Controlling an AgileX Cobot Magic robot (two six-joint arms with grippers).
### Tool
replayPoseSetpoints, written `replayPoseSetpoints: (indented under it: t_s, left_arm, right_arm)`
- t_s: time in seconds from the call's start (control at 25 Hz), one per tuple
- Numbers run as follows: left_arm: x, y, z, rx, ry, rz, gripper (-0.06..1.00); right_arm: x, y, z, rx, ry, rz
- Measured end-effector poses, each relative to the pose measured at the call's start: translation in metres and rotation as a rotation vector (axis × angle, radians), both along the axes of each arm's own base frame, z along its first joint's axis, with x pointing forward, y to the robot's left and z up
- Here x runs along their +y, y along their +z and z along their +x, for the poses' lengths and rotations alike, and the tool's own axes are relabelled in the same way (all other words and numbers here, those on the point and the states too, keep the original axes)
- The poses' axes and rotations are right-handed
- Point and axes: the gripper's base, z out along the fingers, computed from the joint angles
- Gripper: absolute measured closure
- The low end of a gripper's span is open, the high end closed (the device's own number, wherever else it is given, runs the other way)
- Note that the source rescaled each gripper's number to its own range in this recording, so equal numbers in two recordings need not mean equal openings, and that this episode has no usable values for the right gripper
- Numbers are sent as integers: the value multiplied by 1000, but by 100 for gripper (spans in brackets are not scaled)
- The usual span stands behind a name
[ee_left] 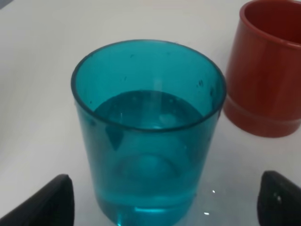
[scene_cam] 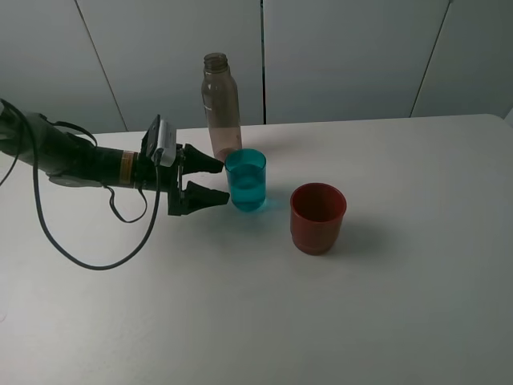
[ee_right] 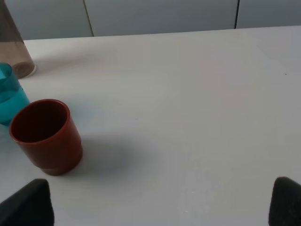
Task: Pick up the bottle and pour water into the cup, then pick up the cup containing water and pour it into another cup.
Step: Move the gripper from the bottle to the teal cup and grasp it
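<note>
The bottle (scene_cam: 222,108) stands upright and capless at the back of the table, seemingly empty. Just in front of it is the cup (scene_cam: 246,180), a teal tumbler roughly half full of water (ee_left: 148,136). My left gripper (scene_cam: 220,183) lies level at the cup's left side, open, its fingertips (ee_left: 51,202) just short of the cup without touching it. To the cup's right stands another cup (scene_cam: 317,216), dark red and empty (ee_right: 44,136). My right gripper (ee_right: 157,202) is open over bare table, with nothing between its fingers; it is outside the exterior high view.
All three vessels stand on a white table (scene_cam: 401,305) in front of a pale panelled wall. A black cable (scene_cam: 80,257) loops from the left arm down onto the table at the left. In the right wrist view the bottle (ee_right: 14,52) and cup (ee_right: 8,96) sit at the frame edge.
</note>
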Motion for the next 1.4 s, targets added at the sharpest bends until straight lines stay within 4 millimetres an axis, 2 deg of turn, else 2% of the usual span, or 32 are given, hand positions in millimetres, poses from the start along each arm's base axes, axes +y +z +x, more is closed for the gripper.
replayPoseSetpoints:
  t_s: [0.48, 0.72, 1.04, 1.4]
  left_arm:
    - [-2, -3, 3, -24, -5, 22, -6]
    - [-7, -17, 3, -1, -21, 25, -6]
    - [-11, -13, 11, -34, -31, 8, -6]
    - [-15, -13, 10, -34, -41, 6, -6]
  right_arm:
    - [0, 0, 0, 0, 0, 0]
    - [0, 0, 0, 0, 0, 0]
    - [0, 0, 0, 0, 0, 0]
    - [0, 0, 0, 0, 0, 0]
